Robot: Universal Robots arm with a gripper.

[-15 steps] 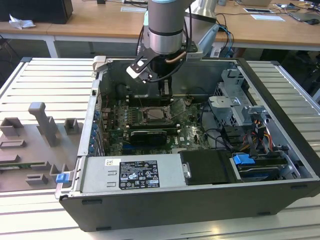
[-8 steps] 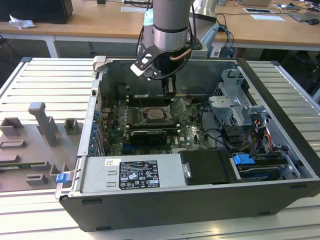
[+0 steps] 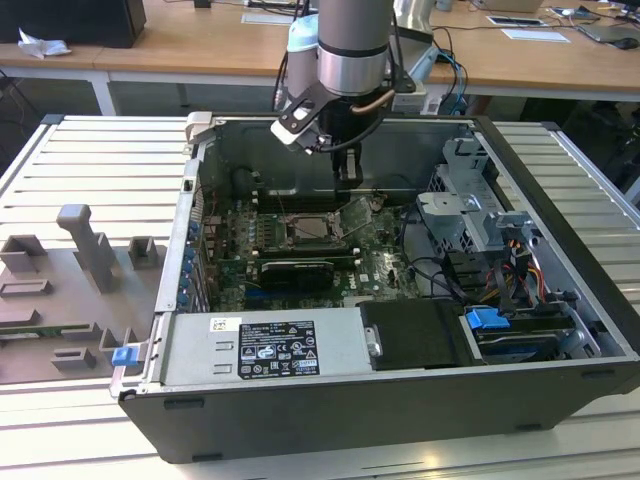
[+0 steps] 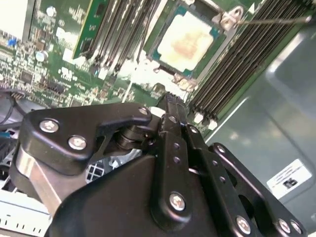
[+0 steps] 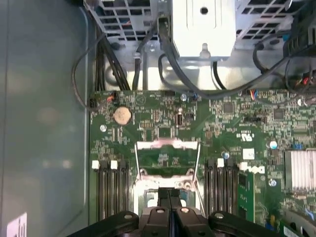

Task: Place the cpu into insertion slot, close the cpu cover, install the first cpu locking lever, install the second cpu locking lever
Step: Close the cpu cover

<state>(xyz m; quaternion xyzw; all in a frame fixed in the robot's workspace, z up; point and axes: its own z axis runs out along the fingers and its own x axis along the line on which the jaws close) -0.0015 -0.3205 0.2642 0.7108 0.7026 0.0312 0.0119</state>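
Note:
The cpu, pale silver-beige on top, lies flat in the insertion slot on the green board between the black memory slots. The cpu cover, a silvery frame with a central cut-out, stands raised on its hinge beside the socket, and thin wire levers run along its sides. My gripper hangs above the socket's hinge side with its fingers pressed together and nothing between them. In the exterior view the gripper is inside the open case, above the socket.
Long black memory slots flank the socket on both sides. A metal drive cage with cables fills the case at the exterior view's right, and a power supply lies along the front. Grey fixtures stand on the table outside.

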